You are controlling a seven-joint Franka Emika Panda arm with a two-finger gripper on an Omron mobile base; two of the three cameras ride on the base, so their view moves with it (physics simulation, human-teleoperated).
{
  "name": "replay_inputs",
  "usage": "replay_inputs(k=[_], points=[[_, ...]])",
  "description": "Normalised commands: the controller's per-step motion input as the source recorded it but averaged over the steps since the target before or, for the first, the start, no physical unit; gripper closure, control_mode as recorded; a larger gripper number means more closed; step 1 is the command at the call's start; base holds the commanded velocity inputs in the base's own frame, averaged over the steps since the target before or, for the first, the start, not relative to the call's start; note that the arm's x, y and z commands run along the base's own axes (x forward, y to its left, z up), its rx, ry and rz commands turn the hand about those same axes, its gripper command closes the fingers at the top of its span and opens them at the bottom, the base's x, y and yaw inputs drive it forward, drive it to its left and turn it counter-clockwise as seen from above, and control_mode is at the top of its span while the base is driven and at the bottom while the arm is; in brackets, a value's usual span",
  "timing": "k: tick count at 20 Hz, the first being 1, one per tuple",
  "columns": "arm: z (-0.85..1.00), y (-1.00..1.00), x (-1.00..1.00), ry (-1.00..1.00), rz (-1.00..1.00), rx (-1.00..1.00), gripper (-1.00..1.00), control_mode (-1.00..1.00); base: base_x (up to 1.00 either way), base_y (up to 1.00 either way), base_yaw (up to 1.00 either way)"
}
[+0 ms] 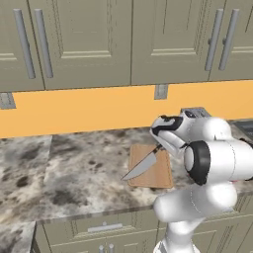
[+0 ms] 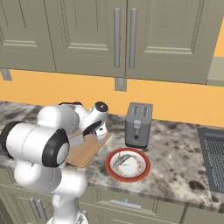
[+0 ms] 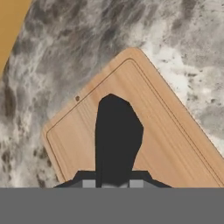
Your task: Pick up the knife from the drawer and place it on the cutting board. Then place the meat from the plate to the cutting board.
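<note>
1. We see the end effector (image 1: 159, 148) pinching the short black handle of the chef's knife (image 1: 143, 165) with its broad, pointed silver-grey blade; the fingers are pressed tight on the handle, which rises as a dark shape from the bottom of the hand view.
2. Progress, as we judge it: the pick-up from the drawer looks done, since the knife is in the grip and above the thin, light brown wooden rectangular cutting board (image 1: 157, 174) on the marbled grey countertop (image 1: 74, 168). It isn't released yet, so step one is approx. at its end but not finished.
3. We can't tell whether the blade touches the board or hangs just over it.
4. Knife orientation: in the left base view the long axis runs diagonally, handle up by the end effector, tip pointing down-left toward the board's near-left edge and a bit past it. The blade is tilted, not flat.
5. Still to do: lower and let go of the knife on the board, then the 2nd part.
6. The small pale greyish-white speckled meat (image 2: 124, 160) lies on the round red-orange-rimmed plate (image 2: 145, 168), just beside the board, in front of a grey toaster (image 2: 138, 125). It's untouched.
</note>
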Motion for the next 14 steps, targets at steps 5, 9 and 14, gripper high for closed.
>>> replay_inputs(k=[5,9,14], points=[[-0.28,-0.1,0.41,0.05,0.03,0.0,1.0,-1.0,0.0,0.0,0.0],[-0.36,-0.08,0.39,0.01,0.02,-0.02,1.0,-1.0,0.0,0.0,0.0],[-0.46,0.0,0.33,0.01,0.02,-0.03,1.0,-1.0,0.0,0.0,0.0]])
